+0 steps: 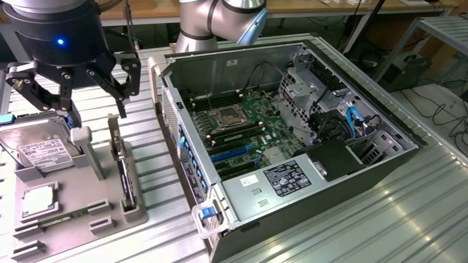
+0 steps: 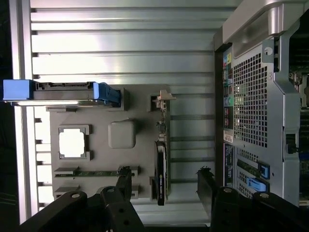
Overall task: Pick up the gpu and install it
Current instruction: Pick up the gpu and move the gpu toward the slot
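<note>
The gpu (image 1: 125,178) stands on edge in a slot along the grey holder tray (image 1: 95,192), on the side nearest the computer; its metal bracket end points to the back. In the wrist view the gpu (image 2: 161,159) shows edge-on as a thin dark strip. My gripper (image 1: 95,109) hangs open high above about the middle of the card. In the wrist view the gripper (image 2: 165,186) straddles the card's line, one black finger (image 2: 124,181) on each side, not touching it. The open computer case (image 1: 183,137) lies beside the tray, with its motherboard (image 1: 241,129) and blue slots (image 1: 230,153) exposed.
The tray also holds a silver hard drive (image 1: 40,148) in blue rails, a square processor (image 1: 38,200) and a narrow memory stick (image 1: 66,215). The case's perforated rear panel (image 2: 251,106) stands close to the card. Everything sits on a ribbed metal table (image 1: 380,219).
</note>
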Available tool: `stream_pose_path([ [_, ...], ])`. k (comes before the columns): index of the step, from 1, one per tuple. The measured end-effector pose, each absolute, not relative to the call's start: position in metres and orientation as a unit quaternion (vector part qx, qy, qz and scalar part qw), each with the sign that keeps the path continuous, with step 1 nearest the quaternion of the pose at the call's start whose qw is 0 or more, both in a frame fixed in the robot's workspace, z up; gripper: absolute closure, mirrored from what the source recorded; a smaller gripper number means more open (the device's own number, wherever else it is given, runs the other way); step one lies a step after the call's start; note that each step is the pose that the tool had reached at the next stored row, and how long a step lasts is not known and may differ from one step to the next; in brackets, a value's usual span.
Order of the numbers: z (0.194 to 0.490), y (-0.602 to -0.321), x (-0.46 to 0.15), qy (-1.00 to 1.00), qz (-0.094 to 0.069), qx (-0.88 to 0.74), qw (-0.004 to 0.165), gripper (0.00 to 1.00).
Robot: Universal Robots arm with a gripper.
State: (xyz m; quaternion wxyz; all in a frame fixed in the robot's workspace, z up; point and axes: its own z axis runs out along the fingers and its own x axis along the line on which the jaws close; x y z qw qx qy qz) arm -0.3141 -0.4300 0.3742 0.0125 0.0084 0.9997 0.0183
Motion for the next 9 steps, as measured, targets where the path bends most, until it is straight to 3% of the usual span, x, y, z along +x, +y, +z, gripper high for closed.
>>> stream_pose_path([
  [9,0.3696,-0.43,-0.3141,1.0,0.018,0.007,0.012,0.34],
])
